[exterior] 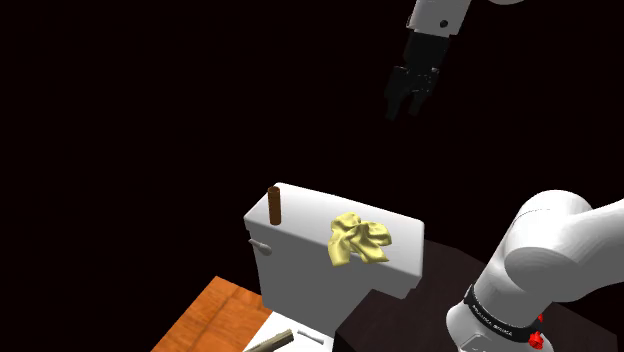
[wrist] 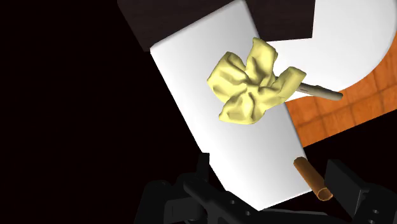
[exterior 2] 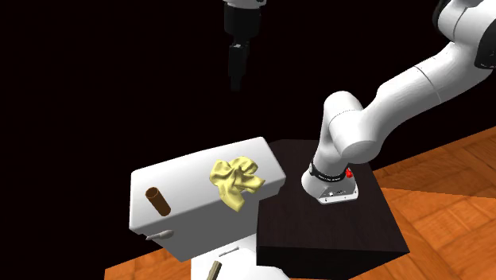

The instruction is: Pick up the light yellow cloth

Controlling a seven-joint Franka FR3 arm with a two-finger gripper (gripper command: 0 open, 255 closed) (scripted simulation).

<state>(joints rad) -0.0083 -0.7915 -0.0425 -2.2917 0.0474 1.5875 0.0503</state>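
Note:
A crumpled light yellow cloth [exterior: 358,240] [exterior 2: 235,181] [wrist: 254,83] lies on the flat white lid of a toilet tank [exterior: 310,215] [exterior 2: 191,183] [wrist: 203,95], near the lid's end closest to the stand. My black gripper [exterior: 405,105] [exterior 2: 236,79] [wrist: 273,191] hangs high above the lid, well apart from the cloth. Its fingers stand open with nothing between them. A short brown cylinder [exterior: 274,205] [exterior 2: 158,200] [wrist: 312,179] stands upright at the lid's other end.
The dark stand [exterior 2: 334,231] adjoins the tank beside the cloth. Orange wooden floor [exterior: 205,320] [exterior 2: 445,183] lies below, and a thin tan stick [exterior: 270,343] lies by the white toilet bowl [wrist: 356,44]. A small flush lever [exterior 2: 163,234] juts from the tank. A black area surrounds everything.

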